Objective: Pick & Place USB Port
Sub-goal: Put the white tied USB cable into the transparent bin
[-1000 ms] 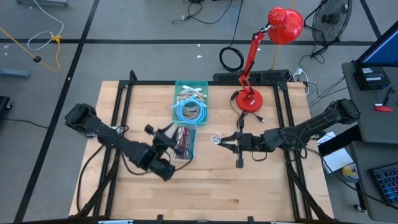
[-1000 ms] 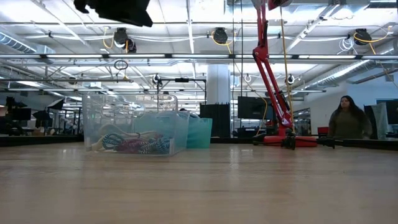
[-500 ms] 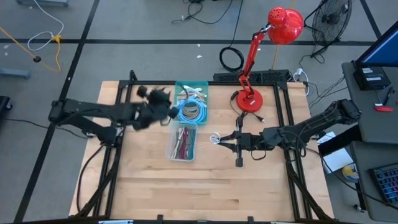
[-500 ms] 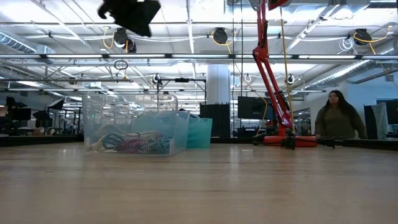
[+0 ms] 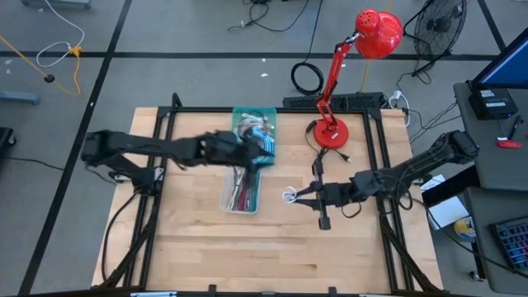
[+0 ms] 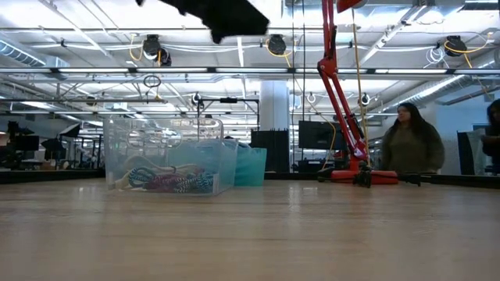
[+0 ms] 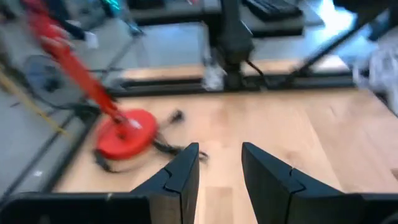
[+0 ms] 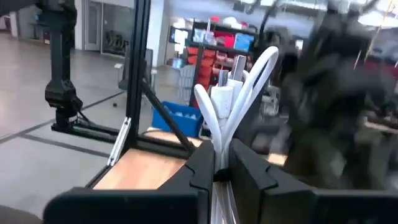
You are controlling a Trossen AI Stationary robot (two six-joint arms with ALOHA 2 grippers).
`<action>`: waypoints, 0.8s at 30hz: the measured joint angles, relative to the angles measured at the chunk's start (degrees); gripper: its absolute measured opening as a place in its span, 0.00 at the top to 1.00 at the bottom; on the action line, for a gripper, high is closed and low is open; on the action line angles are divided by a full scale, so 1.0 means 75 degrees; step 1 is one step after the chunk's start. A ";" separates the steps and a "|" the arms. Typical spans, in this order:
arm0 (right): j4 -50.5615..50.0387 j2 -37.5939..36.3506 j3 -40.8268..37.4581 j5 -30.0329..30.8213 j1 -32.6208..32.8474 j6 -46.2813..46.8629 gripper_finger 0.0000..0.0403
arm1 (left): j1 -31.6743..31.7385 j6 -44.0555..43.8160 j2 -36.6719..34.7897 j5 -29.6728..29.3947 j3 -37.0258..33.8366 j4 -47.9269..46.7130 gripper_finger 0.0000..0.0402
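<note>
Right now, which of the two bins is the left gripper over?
The left gripper hangs over the teal bin at the table's back, not the clear bin in front of it.

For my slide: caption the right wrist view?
Right hand shut on a looped white cable.

Both arms are dark, near-black, built of slim tubular links joined by bulkier rounded joint housings. The left arm [image 5: 157, 148] shows in the left half of the overhead frame, the right arm [image 5: 412, 169] at right. Thin dark cables trail beside each base. Each wrist carries two matte black, angular, flat-faced fingers [image 7: 183, 177], at the lower frame edge.
</note>
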 joint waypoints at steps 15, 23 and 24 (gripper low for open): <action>0.0737 -0.0001 0.0000 0.1628 0.0993 -0.1285 0.94 | -0.1914 0.1591 0.1538 -0.0398 -0.0006 0.3232 0.69; 0.0818 -0.0001 0.0000 0.1624 0.1034 -0.1251 0.94 | -0.2261 0.2082 0.1535 -0.1299 -0.0006 0.3938 0.69; 0.0818 -0.0001 0.0000 0.1622 0.1015 -0.1255 0.94 | -0.2278 0.2122 0.1535 -0.1257 -0.0006 0.4102 0.69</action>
